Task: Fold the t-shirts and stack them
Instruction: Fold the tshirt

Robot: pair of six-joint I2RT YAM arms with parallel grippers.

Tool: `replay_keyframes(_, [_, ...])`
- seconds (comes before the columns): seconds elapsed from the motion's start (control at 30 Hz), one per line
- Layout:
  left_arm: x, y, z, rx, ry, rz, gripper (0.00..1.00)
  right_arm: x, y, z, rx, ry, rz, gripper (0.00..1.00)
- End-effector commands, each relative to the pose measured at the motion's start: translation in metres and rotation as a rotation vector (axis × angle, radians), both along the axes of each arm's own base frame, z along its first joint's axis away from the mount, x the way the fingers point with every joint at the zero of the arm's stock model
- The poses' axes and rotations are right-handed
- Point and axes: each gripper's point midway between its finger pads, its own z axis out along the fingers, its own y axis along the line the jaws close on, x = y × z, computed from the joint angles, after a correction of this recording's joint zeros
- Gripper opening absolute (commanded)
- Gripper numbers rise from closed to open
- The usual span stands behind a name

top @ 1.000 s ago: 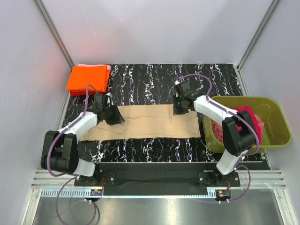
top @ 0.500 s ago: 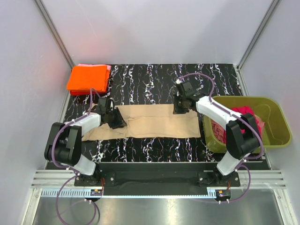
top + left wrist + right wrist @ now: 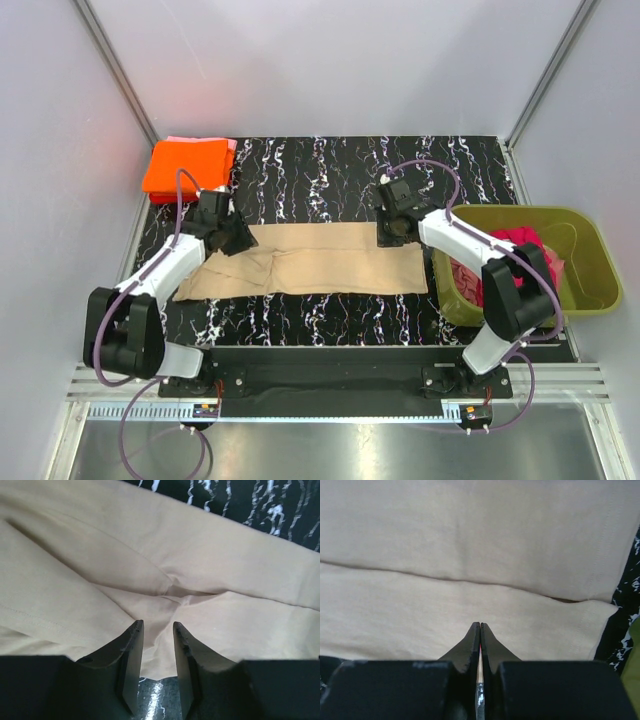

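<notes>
The tan-beige t-shirt (image 3: 320,265) lies folded into a long strip across the middle of the black marbled table (image 3: 330,170). My left gripper (image 3: 232,238) hovers at the strip's far left corner. In the left wrist view this gripper (image 3: 157,625) is open by a narrow gap over the puckered cloth (image 3: 225,570), pinching nothing. My right gripper (image 3: 390,232) is at the strip's far right edge. In the right wrist view it (image 3: 480,624) is shut above the flat cloth (image 3: 470,540). The orange t-shirt (image 3: 187,168) lies folded at the far left, with a pink edge (image 3: 233,148) showing beneath it.
An olive-green tub (image 3: 590,290) stands at the right edge of the table, holding a magenta-red t-shirt (image 3: 520,245). Its green rim (image 3: 634,680) shows at the right of the right wrist view. White walls with metal rails enclose the table on three sides.
My left gripper has drawn back toward the far left corner of the tan shirt, leaving a wrinkle in the cloth there. The right gripper has shifted slightly right.
</notes>
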Motion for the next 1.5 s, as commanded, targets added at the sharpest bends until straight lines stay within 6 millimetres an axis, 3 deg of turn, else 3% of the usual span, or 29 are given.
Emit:
replay_keyframes(0.0, [0.004,0.012,-0.02,0.067,0.035,0.042,0.35,0.013,-0.009,-0.011,-0.083,-0.026,-0.012,0.05])
replay_keyframes(0.03, [0.004,0.017,-0.025,0.085,0.053,0.056,0.35,0.013,-0.009,-0.024,-0.103,0.003,-0.005,0.05])
replay_keyframes(0.17, [0.0,0.038,-0.045,0.143,0.129,0.113,0.35,0.006,-0.016,-0.042,-0.166,0.029,-0.032,0.05])
replay_keyframes(0.2, [0.0,0.043,-0.045,0.152,0.129,0.129,0.35,-0.003,-0.024,-0.051,-0.195,0.048,-0.048,0.05])
replay_keyframes(0.37, [0.008,0.07,-0.037,0.269,0.085,0.182,0.37,-0.039,-0.023,-0.069,-0.225,0.086,-0.055,0.04])
replay_keyframes(0.63, [0.003,0.1,-0.051,0.389,0.146,0.246,0.37,-0.078,0.001,-0.07,-0.207,0.106,-0.041,0.04])
replay_keyframes(0.83, [0.01,0.121,-0.044,0.396,0.143,0.29,0.37,-0.112,-0.012,-0.072,-0.221,0.142,-0.096,0.04])
replay_keyframes(1.0, [0.021,0.084,-0.049,0.282,0.107,0.175,0.37,-0.131,-0.011,-0.072,-0.212,0.137,-0.093,0.04])
replay_keyframes(1.2, [0.019,0.049,-0.066,0.258,0.135,0.081,0.37,-0.144,-0.016,-0.075,-0.208,0.148,-0.096,0.04])
replay_keyframes(1.47, [0.021,0.03,-0.085,0.27,0.182,0.067,0.37,-0.152,-0.013,-0.057,-0.163,0.127,-0.087,0.06])
